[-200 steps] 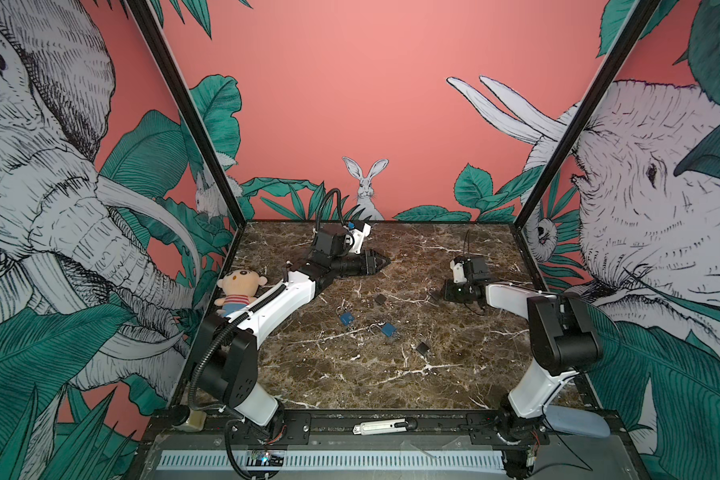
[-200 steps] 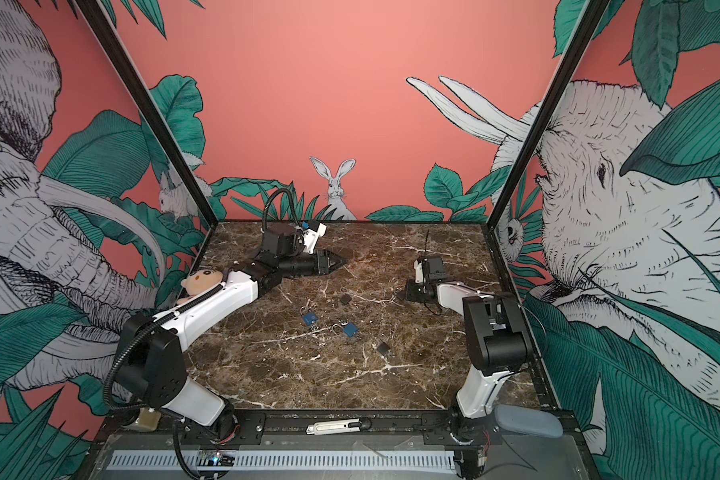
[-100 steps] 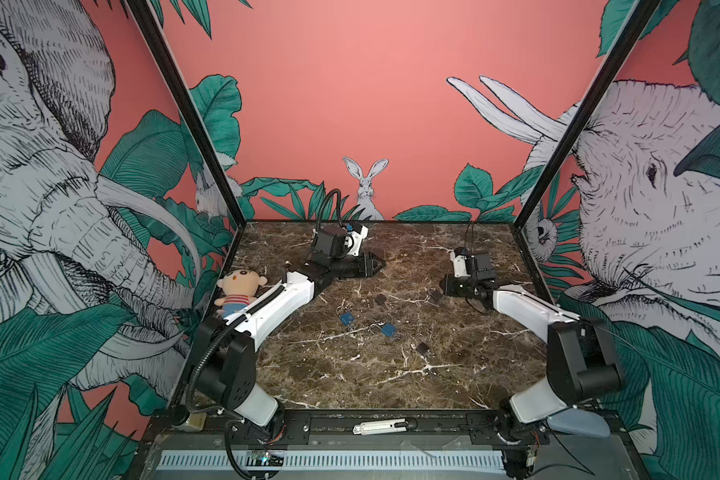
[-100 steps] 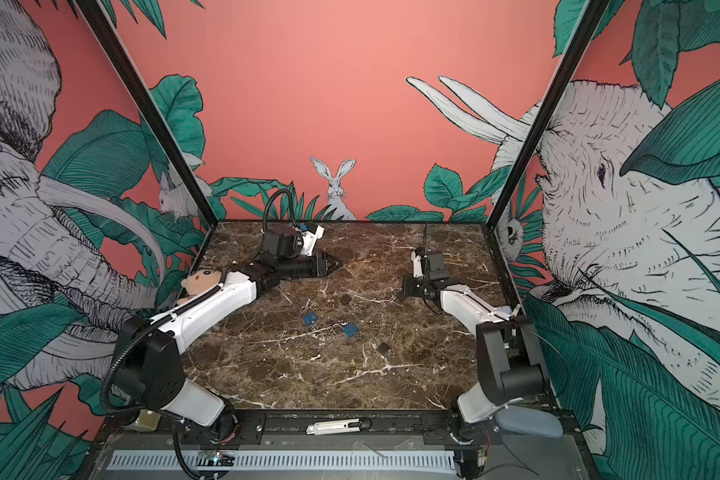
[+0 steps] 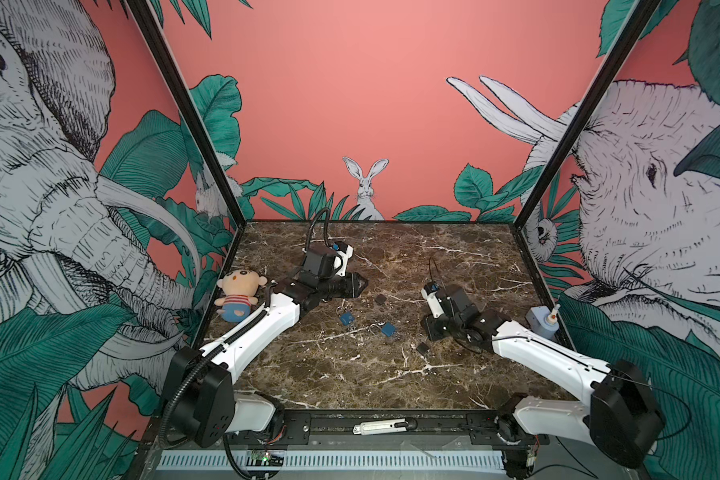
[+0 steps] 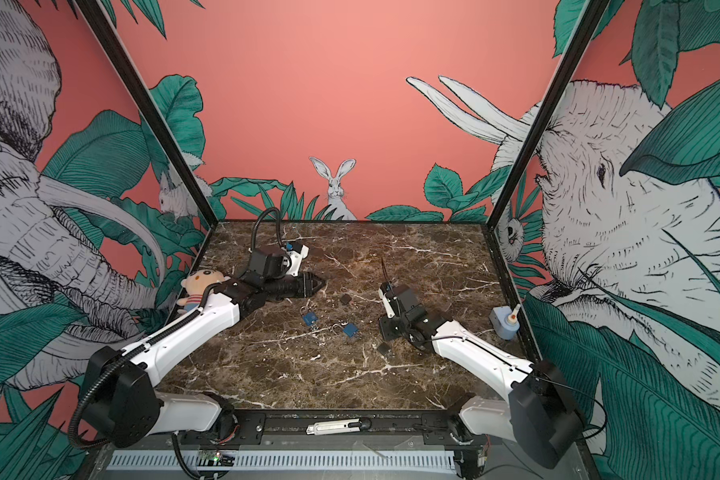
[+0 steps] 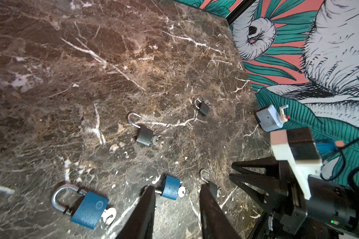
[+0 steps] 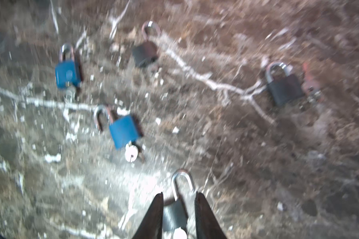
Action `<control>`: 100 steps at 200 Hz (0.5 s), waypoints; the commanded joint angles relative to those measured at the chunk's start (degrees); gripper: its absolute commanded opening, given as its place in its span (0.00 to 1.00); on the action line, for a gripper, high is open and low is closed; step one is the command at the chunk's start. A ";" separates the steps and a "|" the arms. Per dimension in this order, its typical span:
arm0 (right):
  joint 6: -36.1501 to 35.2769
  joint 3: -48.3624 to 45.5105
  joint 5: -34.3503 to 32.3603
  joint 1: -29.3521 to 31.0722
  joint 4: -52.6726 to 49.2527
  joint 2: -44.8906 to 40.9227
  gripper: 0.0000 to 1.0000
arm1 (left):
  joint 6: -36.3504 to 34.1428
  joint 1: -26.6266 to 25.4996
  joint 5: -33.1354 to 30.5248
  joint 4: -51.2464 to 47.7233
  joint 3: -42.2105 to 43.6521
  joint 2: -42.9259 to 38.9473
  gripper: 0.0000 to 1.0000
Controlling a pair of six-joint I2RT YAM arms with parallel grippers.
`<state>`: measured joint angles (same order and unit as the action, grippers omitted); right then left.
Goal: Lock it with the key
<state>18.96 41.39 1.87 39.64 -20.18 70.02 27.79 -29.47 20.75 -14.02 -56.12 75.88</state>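
Right gripper [image 8: 178, 194] has swung back, now low over a small grey steel padlock [image 8: 174, 215].
Jaws slightly apart, padlock lying between the tips; left gripper [image 7: 177, 186] part-open, empty.

My right wrist view smears with motion; blue padlock [image 8: 123, 131] soft, marble [image 8: 91, 186] glaring pale. Both top views even, sharp (edges bowed).

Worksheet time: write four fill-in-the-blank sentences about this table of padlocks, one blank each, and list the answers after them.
1. The table holds ___ blue padlocks.
2. Each of them has a ___ in it.
3. The doll lies beside the ___ arm.
4. The bottle sits at the table's ___ edge.
Missing words: two; key; left; right.
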 commanded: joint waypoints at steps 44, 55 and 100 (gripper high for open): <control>1.07 -1.81 -9.24 10.57 -8.03 -0.31 0.42 | 1.65 0.21 -0.76 0.13 4.43 -6.31 0.38; 1.04 -2.28 -9.73 11.37 -7.82 0.26 0.43 | 1.70 0.21 -0.89 0.14 4.75 -6.63 0.38; 0.56 -3.15 -11.78 12.83 -6.26 4.23 0.45 | 1.21 0.20 -0.45 -0.14 5.35 -8.10 0.39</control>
<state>19.49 38.72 -7.22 51.79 -26.48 72.34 28.93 -29.47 19.86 -14.33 -51.62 70.15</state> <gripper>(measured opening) 0.448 0.384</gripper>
